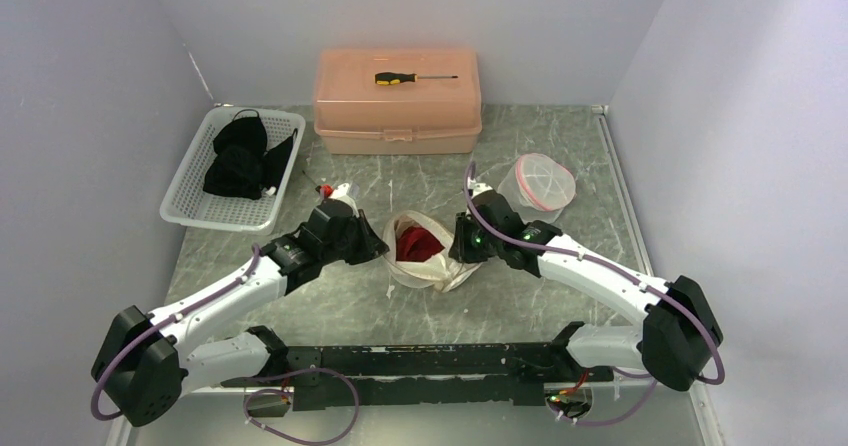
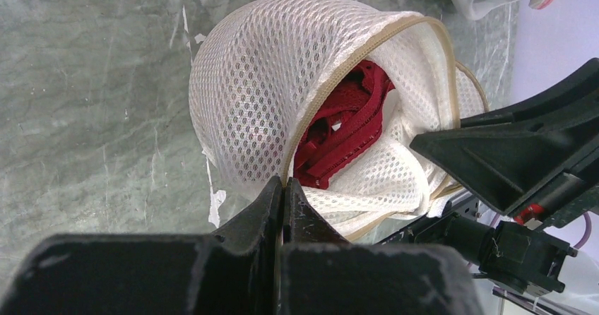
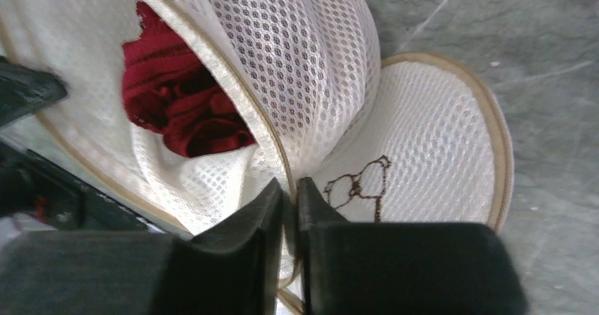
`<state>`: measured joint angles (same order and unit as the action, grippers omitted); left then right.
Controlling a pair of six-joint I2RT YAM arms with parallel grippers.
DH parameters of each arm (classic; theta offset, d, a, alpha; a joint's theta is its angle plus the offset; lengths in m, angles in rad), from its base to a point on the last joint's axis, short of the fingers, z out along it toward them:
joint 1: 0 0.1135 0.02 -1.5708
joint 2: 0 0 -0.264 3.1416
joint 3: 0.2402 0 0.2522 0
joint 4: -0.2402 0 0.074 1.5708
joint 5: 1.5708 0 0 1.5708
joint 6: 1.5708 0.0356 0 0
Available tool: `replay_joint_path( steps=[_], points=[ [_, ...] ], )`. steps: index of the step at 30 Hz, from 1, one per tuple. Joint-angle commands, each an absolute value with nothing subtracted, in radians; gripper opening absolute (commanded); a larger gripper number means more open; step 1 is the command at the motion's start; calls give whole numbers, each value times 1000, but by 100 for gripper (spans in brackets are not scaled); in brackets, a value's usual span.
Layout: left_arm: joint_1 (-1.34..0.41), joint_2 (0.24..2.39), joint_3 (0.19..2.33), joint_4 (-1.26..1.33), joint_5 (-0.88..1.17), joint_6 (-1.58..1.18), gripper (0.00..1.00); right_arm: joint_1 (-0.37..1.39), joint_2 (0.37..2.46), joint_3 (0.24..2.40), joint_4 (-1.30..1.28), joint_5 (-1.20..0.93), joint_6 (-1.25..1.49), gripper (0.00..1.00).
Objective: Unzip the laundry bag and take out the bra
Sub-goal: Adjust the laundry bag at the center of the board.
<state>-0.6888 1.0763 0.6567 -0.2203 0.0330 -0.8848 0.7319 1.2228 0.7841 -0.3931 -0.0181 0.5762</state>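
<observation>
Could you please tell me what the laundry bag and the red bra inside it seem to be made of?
The laundry bag looks like white synthetic mesh, matte, with open honeycomb holes and tan woven edging. The bra looks like soft dark red fabric, possibly knit, since it bunches in loose folds.

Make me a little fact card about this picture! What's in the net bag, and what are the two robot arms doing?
bag: white mesh laundry bag, zip open, middle of the table
inside: red bra, not yet taken out
left tool: shut on the bag's zip edge
right tool: shut on the mesh at the opposite side
back left: white basket holding black clothes
back middle: peach box, screwdriver on its lid
</observation>
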Motion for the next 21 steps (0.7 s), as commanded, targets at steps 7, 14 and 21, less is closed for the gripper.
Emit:
replay_joint_path(
  steps=[7, 14, 21],
  points=[
    [-685, 979, 735, -369, -79, -822, 64, 729, 1195, 841, -392, -21, 488, 0],
    [-611, 1080, 929, -463, 66, -581, 82, 729, 1199, 847, -414, -47, 437, 0],
    [-601, 1331, 1135, -602, 241, -387, 76, 730, 1202, 847, -421, -69, 422, 0]
  ],
)
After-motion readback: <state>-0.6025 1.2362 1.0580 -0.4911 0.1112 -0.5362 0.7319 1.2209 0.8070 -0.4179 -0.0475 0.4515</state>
